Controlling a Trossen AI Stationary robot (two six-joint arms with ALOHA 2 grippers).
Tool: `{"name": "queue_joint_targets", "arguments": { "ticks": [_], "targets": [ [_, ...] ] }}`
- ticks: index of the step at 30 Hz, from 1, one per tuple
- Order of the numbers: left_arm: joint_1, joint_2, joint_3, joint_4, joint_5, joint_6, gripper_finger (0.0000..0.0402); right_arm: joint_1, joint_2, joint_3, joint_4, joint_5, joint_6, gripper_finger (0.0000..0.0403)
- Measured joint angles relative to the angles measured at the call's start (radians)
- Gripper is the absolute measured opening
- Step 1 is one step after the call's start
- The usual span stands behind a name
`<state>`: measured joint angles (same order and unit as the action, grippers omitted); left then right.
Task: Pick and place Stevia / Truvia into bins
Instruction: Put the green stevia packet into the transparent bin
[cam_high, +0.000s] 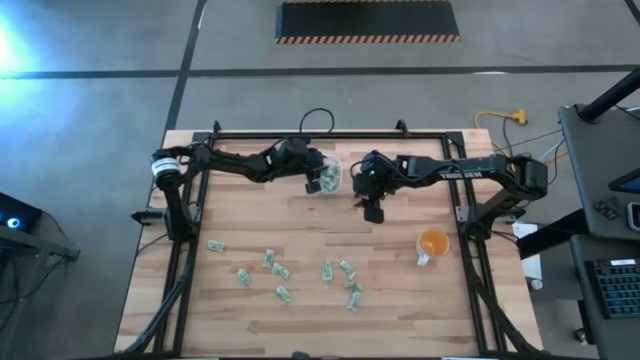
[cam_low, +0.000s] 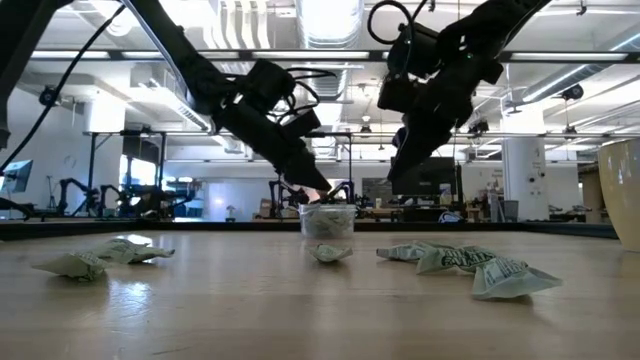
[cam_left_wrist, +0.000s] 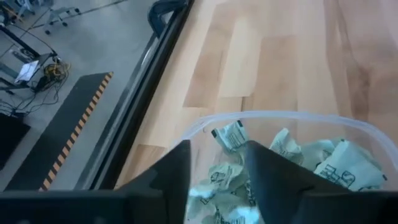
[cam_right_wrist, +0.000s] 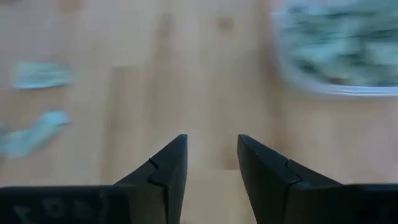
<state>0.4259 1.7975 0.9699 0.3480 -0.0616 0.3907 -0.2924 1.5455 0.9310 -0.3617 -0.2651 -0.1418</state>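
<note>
Desk (cam_high: 400, 320) of pale wood planks, framed by black rails, set on grey concrete floor (cam_high: 90, 150) with a hazard-striped mat (cam_high: 367, 21) beyond. Clear tub (cam_high: 331, 172) near the far edge, part-filled with crumpled green-and-white packets (cam_left_wrist: 298, 155). More packets (cam_high: 282, 270) strewn loose across the near half of the desk. Orange cup (cam_high: 433, 243) off to the right side. Left gripper (cam_left_wrist: 214, 180) poised right over the tub, jaws apart, nothing between them. Right gripper (cam_right_wrist: 211, 165) raised above bare wood just beside the tub, jaws apart and empty. Behind, an open workshop hall with ceiling ducts, white columns and benches.
</note>
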Motion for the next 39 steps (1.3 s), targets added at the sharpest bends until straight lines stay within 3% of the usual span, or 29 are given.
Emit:
{"name": "queue_joint_targets", "arguments": {
  "ticks": [5, 12, 17, 26, 30, 39],
  "targets": [
    [-0.003, -0.061, -0.002, -0.117, 0.006, -0.045, 0.0187, 0.025, 0.007, -0.029, 0.032, -0.193, -0.004, 0.014],
    [-0.05, -0.211, -0.027, -0.449, 0.024, -0.047, 0.0196, 0.126, 0.026, -0.082, 0.204, -0.218, -0.065, 0.0139],
    [-0.103, -0.308, -0.073, -0.632, 0.038, -0.089, 0.0196, 0.208, 0.025, -0.08, 0.213, -0.219, -0.021, 0.0133],
    [-0.146, -0.456, -0.226, -0.658, 0.041, -0.1, 0.0196, 0.385, 0.025, -0.081, 0.305, -0.201, 0.009, 0.0129],
    [-0.146, -0.516, -0.271, -0.657, 0.034, -0.123, 0.0196, 0.445, 0.038, -0.081, 0.334, -0.101, 0.008, 0.0123],
    [-0.145, -0.576, -0.304, -0.641, 0.035, -0.126, 0.0196, 0.478, 0.16, -0.076, 0.396, -0.048, 0.012, 0.0118]
  ]
}}
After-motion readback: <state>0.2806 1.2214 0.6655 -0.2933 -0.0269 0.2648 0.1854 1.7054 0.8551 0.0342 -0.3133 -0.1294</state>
